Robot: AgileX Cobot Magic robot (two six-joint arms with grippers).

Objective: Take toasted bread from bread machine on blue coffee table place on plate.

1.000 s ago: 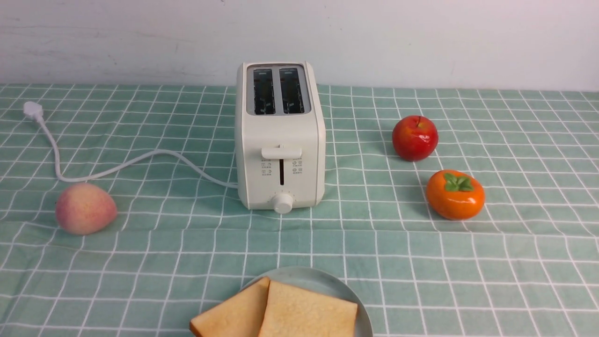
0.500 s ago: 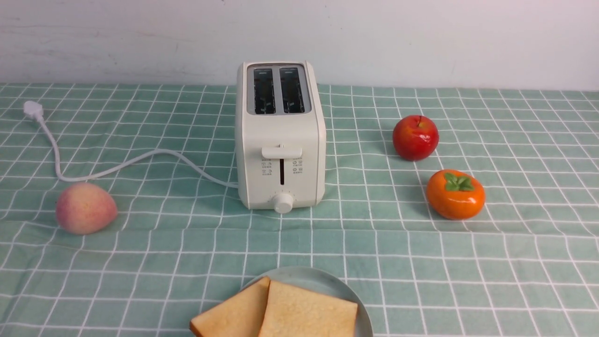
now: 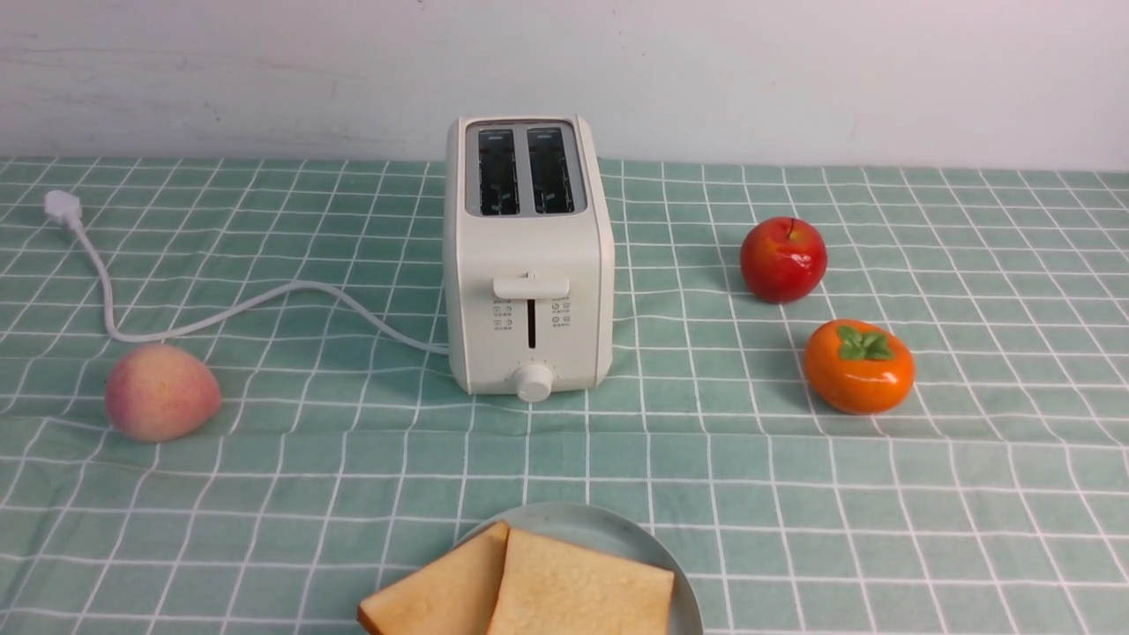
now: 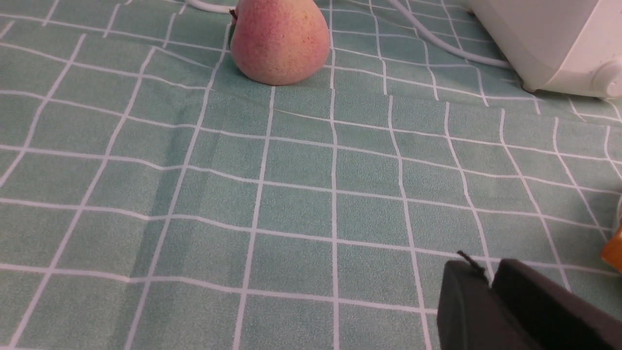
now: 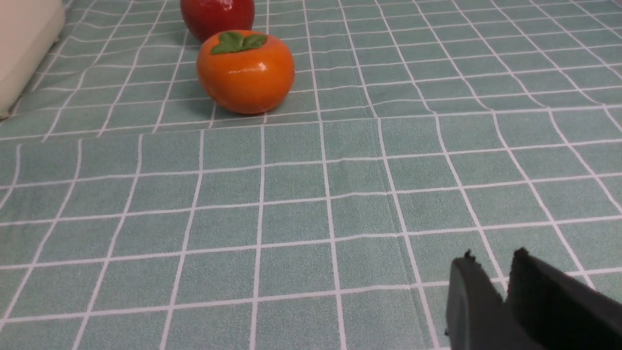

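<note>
Front view: the bread machine stands upright near the middle of the desk, both top slots dark and bare, its lever at the top of its track. Its white cord trails off to the robot's left, past a peach. To the right sit a red apple and, nearer the camera, an orange persimmon. The toasted bread – two slices, one overlapping the other – lies on the plate at the near edge. Neither arm shows here.

Left wrist view: the left hand hovers low over bare cloth, its dark fingertips nearly together with only a thin slit between them, holding nothing. The peach and a corner of the bread machine lie beyond it.

Right wrist view: the right hand is likewise empty – a narrow gap parts its fingertips (slightly wider than the left's). The persimmon and apple sit well beyond.
</note>
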